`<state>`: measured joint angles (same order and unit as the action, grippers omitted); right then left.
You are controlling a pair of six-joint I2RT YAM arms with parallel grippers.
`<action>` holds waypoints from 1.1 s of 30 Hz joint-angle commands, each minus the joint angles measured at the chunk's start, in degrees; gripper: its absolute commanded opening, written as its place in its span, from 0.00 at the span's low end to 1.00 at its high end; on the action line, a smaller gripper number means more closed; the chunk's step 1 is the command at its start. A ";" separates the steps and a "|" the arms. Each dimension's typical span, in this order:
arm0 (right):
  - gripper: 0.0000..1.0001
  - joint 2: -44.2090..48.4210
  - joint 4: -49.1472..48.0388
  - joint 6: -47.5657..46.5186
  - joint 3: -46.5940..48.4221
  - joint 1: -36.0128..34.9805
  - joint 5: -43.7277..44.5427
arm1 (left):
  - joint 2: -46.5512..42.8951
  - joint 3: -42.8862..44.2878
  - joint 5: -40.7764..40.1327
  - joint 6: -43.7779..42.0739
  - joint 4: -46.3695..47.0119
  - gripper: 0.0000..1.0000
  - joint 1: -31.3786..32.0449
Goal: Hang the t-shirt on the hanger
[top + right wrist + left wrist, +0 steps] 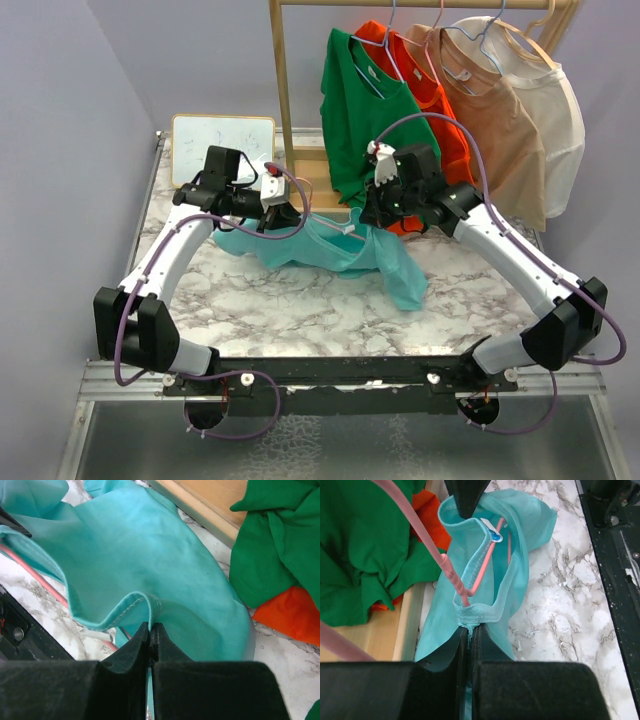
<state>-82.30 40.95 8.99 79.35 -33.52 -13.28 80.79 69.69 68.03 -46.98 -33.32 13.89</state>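
Teal t-shirt [345, 252] hangs bunched btwn both arms, its low end on the marble table [300, 310]. Pink hanger [451, 575] wire runs into the neck opening, w/ small white tag [495, 536] at the rim. Left gripper [469, 629] is pinched tight on the collar hem; right gripper [150, 629] is pinched on another hem fold.

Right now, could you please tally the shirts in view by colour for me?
Teal cloth t-shirt, off the rail: 1
Dark green cloth shirt, hanging: 1
Orange-red cloth shirt, hanging: 1
Tan cloth shirt, hanging: 1
Cream cloth shirt, hanging: 1
Total: 5
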 commanded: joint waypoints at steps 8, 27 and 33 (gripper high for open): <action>0.01 4.05 2.87 -5.03 -3.51 0.21 -5.66 | 2.47 11.46 -0.52 -40.23 -41.69 0.00 -2.06; 0.01 4.34 3.95 -11.33 0.99 0.21 -25.62 | 3.64 15.71 1.22 -31.83 -33.77 0.00 -5.77; 0.01 2.79 -0.99 -9.61 2.31 0.21 -29.47 | 3.72 17.24 2.96 -31.02 -34.45 0.00 -6.30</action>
<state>-79.07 44.38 -0.95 78.89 -33.52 -36.73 84.60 84.68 67.07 -79.55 -68.38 8.21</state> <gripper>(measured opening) 0.018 0.037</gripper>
